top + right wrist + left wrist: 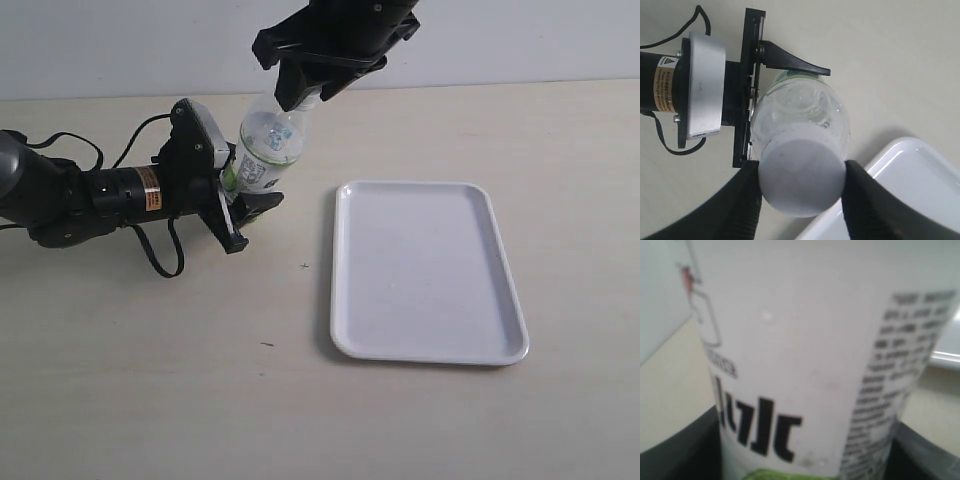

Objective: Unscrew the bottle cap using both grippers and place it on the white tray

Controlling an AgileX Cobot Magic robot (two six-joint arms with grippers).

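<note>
The clear bottle (pixel 268 150) with its white-and-green label leans tilted above the table. My left gripper (pixel 245 180) is shut on its lower body. In the left wrist view the label (pixel 805 365) fills the frame between two dark fingers (pixel 680 452). My right gripper (pixel 312 97) comes down from above onto the bottle's top. The right wrist view shows the round white bottle cap (pixel 802 172) still on the bottle (pixel 800 107), with both black fingers (pixel 745 200) pressed against its sides. The white tray (pixel 430 185) lies flat to the right of the bottle.
The left arm's black cable (pixel 160 255) loops over the table beside the arm. The tray's near corner (pixel 910 185) sits well below the right gripper. Behind the table runs a pale wall (pixel 520 40).
</note>
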